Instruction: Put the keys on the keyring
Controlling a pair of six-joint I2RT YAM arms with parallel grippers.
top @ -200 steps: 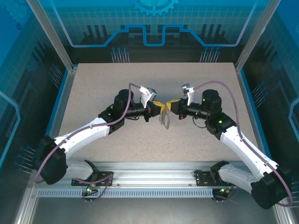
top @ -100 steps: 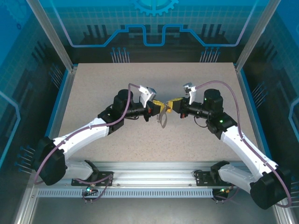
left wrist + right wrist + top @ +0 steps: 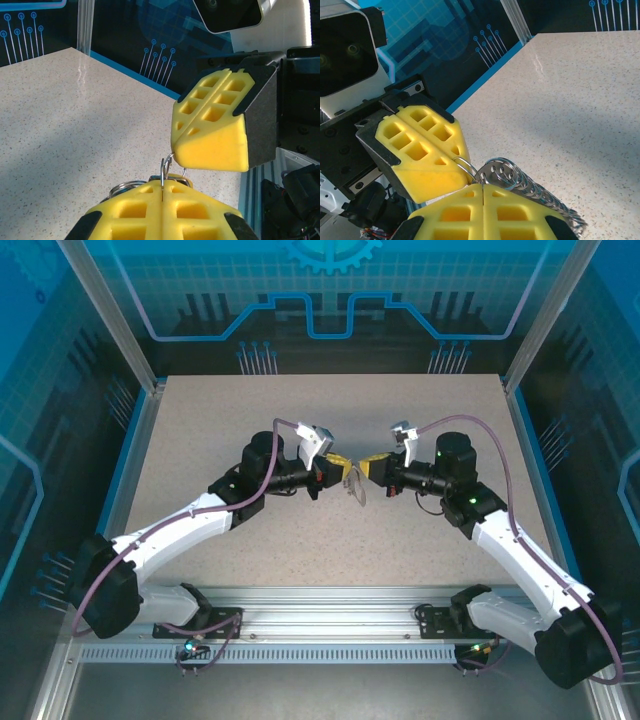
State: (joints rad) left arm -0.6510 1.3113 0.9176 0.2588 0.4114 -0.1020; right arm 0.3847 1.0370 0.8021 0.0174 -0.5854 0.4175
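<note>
Keyring (image 3: 163, 170) wire loop is clamped between the pressed-together yellow fingers of the left gripper (image 3: 162, 190). Just beyond, the right gripper (image 3: 178, 140), fingers also together, pinches the same wire. Both are raised above the speckled table (image 3: 60, 115) behind.

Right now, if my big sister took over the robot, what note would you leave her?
Left gripper: shut, pinching the thin wire ring of the keyring at its fingertips.
Right gripper: shut, apparently pinching the same ring from the opposite side. The two grippers' tips nearly meet.
Keyring: held up over the middle of the table, with its silvery chain hanging beside the right gripper.
Done: keyring lifted and held between both arms.
Left: I cannot tell whether the key is on the ring, so check that before letting go.
</note>
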